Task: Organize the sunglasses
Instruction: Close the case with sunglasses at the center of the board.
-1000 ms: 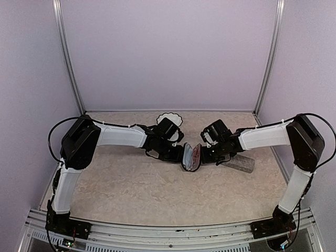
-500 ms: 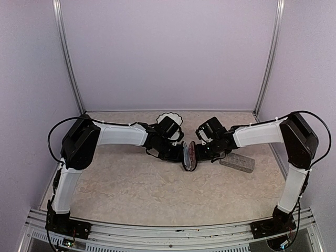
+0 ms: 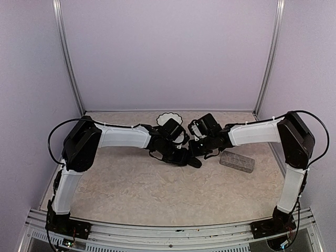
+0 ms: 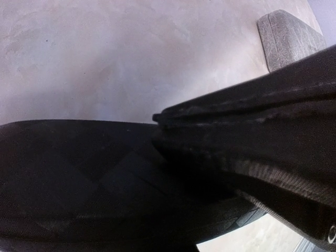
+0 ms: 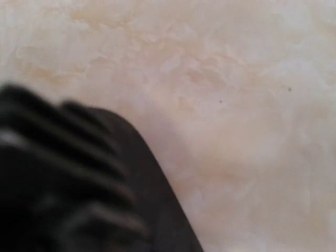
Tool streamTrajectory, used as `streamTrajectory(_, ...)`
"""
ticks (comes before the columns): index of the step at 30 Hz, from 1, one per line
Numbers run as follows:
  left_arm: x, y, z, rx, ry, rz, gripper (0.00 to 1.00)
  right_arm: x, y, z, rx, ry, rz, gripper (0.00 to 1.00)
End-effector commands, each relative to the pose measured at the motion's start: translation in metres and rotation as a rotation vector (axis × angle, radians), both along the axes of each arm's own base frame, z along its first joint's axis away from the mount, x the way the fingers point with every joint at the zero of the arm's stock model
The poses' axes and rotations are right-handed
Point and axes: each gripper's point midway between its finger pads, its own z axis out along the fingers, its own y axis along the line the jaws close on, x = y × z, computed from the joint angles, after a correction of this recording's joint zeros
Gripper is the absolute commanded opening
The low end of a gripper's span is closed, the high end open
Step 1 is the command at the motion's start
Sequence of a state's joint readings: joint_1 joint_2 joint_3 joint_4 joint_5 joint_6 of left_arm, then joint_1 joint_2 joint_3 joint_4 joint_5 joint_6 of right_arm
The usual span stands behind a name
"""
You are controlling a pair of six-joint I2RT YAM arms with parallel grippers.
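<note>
The left claw (image 3: 185, 157) and the right claw (image 3: 198, 153) meet tip to tip at the middle of the counter (image 3: 131, 184). Both have their fingers pressed together. They crowd over a black case (image 3: 191, 160), and in the top view claws and case merge into one dark mass. Whether either claw pinches the case or only touches it cannot be told.

The left wrist view is about half filled by dark, close surfaces. The right wrist view shows only a blurred ribbed black shape at lower left.

No pair of sunglasses can be made out in any view. Where they lie, which way they point and how their long axis runs cannot be told.

A grey speckled case (image 3: 237, 161) lies flat on the counter just to the right of the claws, apart from them. Its long axis slants slightly down to the right, and one end of it shows at the upper right of the left wrist view (image 4: 287, 37). A small white scalloped-edged object (image 3: 169, 116) sits at the back edge, partly hidden behind the left arm.

The counter is pale beige with a marbled pattern. Plain lilac walls (image 3: 168, 52) close it in on three sides, with slim metal posts (image 3: 68, 58) at the back corners.
</note>
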State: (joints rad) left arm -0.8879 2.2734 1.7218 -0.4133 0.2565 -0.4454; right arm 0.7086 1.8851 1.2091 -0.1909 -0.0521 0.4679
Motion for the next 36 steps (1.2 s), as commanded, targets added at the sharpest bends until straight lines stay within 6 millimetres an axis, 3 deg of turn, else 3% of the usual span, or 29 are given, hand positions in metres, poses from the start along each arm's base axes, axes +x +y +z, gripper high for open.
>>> streamTrajectory(1,0.013,-0.023,0.034,-0.112,-0.102,-0.016,0.0,-0.023,0.028,-0.002,0.041,0.039,0.098,0.0)
streamTrajectory(24,0.009,0.037,0.034,-0.056,-0.122,0.102,0.0,-0.019,0.002,0.015,-0.035,-0.03,0.048,0.0)
streamTrajectory(34,0.007,0.065,0.061,-0.041,-0.153,0.171,0.0,-0.007,-0.034,0.042,-0.039,-0.099,-0.026,0.0)
streamTrajectory(36,0.009,0.072,0.071,-0.04,-0.168,0.19,0.07,-0.005,-0.042,0.051,-0.036,-0.128,-0.034,0.04)
